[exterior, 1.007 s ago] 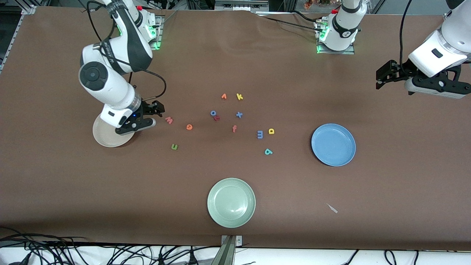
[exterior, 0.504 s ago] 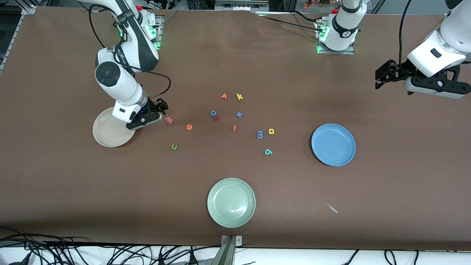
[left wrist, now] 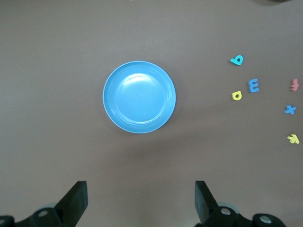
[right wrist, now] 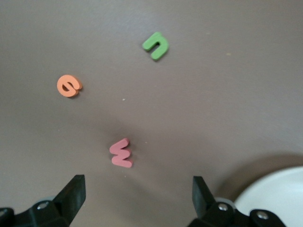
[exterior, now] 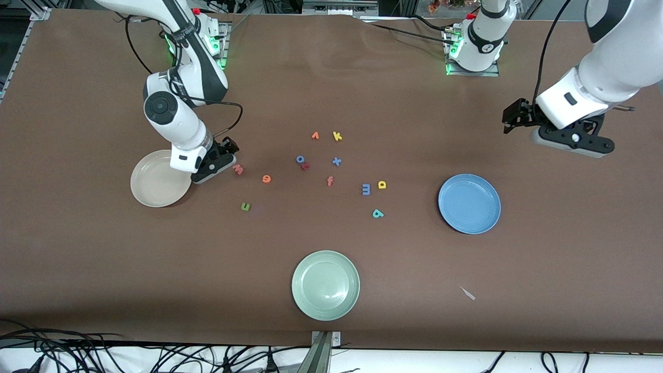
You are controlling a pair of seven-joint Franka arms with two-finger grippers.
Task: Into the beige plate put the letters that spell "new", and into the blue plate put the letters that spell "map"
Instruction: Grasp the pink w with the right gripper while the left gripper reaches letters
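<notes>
Both hands wide, right hand low beside the w, left hand moving in: tiny foam could skid from a misaligned pinch.

1. Table cover: brown, matt, cloth-like, faintly creased.
2. Blue plate: smooth, soft sheen; pale highlight across its well in the left wrist view.
3. Beige plate: smooth, satin, looks like plastic or glazed ware.
4. Pale green plate: glossy, faint concentric ridges, bright glint at about 4 o'clock in its well.
5. Salmon-pink w, orange e, green n: matt, foam-like, soft cut edges.
6. Arm shells: glossy white plastic; joints black.
</notes>
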